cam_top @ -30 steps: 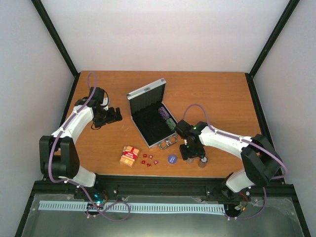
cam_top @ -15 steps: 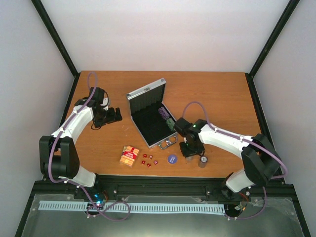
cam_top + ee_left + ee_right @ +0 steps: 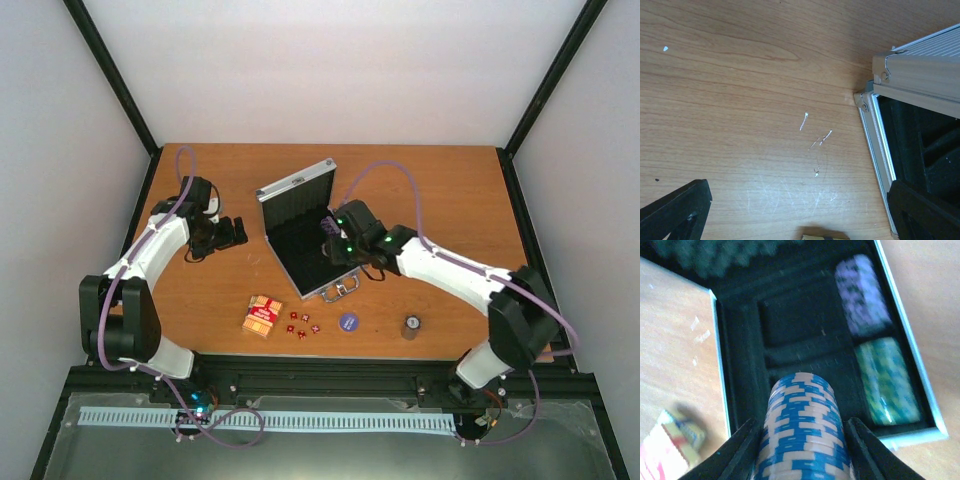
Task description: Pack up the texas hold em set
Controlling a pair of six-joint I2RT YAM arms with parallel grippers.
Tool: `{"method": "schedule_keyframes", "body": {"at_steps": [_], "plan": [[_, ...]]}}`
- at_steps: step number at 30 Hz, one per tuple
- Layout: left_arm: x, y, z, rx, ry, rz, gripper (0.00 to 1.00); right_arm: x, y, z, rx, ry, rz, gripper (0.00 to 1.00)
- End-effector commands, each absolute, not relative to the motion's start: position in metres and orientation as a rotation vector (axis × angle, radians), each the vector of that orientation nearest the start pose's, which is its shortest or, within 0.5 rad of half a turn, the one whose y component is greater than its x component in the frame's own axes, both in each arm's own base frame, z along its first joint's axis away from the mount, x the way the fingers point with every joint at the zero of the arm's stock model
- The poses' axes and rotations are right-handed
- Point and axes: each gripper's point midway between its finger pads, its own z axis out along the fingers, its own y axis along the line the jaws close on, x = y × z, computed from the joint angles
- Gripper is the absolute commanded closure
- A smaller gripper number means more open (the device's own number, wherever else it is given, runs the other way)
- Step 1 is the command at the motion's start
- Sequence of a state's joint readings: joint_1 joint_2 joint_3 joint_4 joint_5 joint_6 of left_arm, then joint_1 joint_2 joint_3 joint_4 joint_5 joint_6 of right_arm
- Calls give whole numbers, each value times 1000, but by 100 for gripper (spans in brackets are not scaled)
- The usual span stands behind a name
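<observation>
Stack of blue chips (image 3: pixel 800 420) clamped in right pincer (image 3: pixel 805 450) above case (image 3: pixel 790 315) (left pincer (image 3: pixel 800 212) agape)

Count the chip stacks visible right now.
4: purple stack and green stack side by side in the case, blue stack in the right gripper, fourth stack upright on the table. Others may be hidden.

1. The silver case (image 3: pixel 300 203) is set open; a purple chip stack (image 3: pixel 861 295) and a green chip stack (image 3: pixel 886 380) are laid inside.
2. A blue chip stack (image 3: pixel 800 435) is held above it.
3. The card box (image 3: pixel 263 315), red dice (image 3: pixel 302 325) and disc (image 3: pixel 348 322) are left outside.
</observation>
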State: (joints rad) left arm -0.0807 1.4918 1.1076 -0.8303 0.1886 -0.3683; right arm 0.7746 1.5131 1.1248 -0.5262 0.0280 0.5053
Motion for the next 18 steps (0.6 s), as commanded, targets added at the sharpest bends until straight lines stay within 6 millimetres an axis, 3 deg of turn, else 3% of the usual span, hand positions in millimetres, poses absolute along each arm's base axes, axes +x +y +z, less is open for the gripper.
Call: {"method": "schedule_keyframes", "body": {"at_steps": [1, 5, 9, 18], "plan": [[334, -64, 126, -353, 2742, -408, 0, 342, 340, 180, -291, 2219, 685, 97], [334, -64, 126, -347, 2744, -411, 0, 363, 370, 175, -279, 2159, 741, 97], [335, -67, 127, -349, 2742, -430, 0, 372, 395, 154, -271, 2171, 769, 97], [336, -70, 126, -346, 2742, -456, 0, 384, 423, 142, -237, 2138, 817, 97]]}}
